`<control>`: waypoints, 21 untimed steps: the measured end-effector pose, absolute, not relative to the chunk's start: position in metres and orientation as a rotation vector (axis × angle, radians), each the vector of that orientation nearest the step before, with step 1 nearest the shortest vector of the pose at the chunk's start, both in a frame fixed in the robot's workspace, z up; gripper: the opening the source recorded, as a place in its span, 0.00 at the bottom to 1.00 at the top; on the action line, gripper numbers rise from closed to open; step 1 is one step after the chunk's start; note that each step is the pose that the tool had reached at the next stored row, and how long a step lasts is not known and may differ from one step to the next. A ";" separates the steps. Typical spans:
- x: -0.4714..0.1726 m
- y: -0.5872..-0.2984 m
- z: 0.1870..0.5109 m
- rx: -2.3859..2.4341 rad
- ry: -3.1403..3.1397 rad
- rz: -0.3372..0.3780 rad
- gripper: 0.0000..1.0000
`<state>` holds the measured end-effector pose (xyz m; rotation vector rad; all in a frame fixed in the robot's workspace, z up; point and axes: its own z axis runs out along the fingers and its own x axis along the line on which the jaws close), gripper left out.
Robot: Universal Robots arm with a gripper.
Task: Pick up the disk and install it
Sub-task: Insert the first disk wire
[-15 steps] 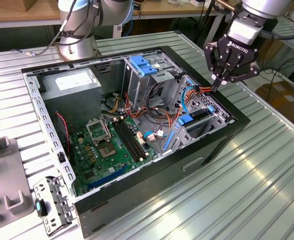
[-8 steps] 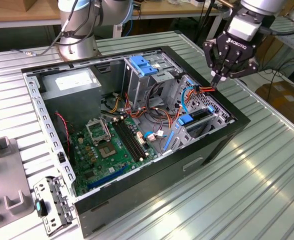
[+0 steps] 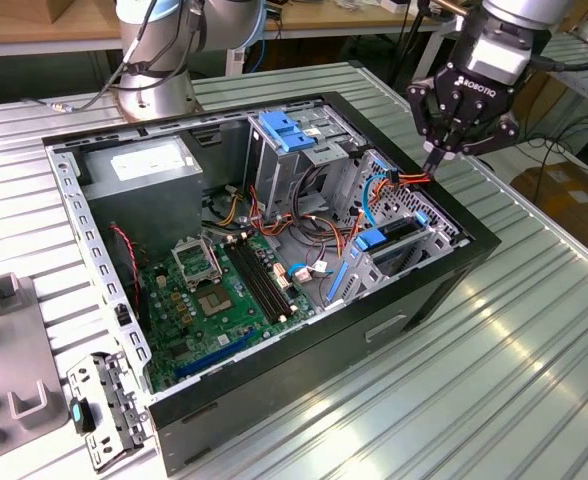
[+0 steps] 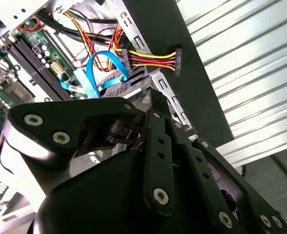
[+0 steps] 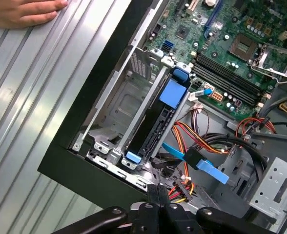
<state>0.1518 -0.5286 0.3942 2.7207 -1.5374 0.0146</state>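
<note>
Fingers (image 5: 153,196) of the gripper (image 3: 433,160) are clenched together above the case (image 3: 304,385) corner, near loose power cables (image 4: 151,59). Just beyond, the disk (image 5: 152,127) stands on edge in the drive cage (image 5: 129,97), its long axis running from the case wall toward the motherboard (image 5: 241,44). Its label is hidden. A hand (image 5: 21,12), cut off, rests on the bench (image 5: 31,87).

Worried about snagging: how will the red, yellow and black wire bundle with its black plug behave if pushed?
Probably floppy: the red, yellow and black wire bundle lies across the top of the black case wall. Likely light, yet its black plug end may swing and snag.
</note>
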 end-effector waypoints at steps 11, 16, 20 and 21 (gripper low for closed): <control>0.170 -0.523 0.387 2.801 -1.384 0.019 0.11; 0.170 -0.523 0.383 2.896 -1.176 0.031 0.25; 0.171 -0.523 0.381 2.937 -1.072 0.036 0.25; 0.171 -0.523 0.381 2.947 -1.047 0.038 0.25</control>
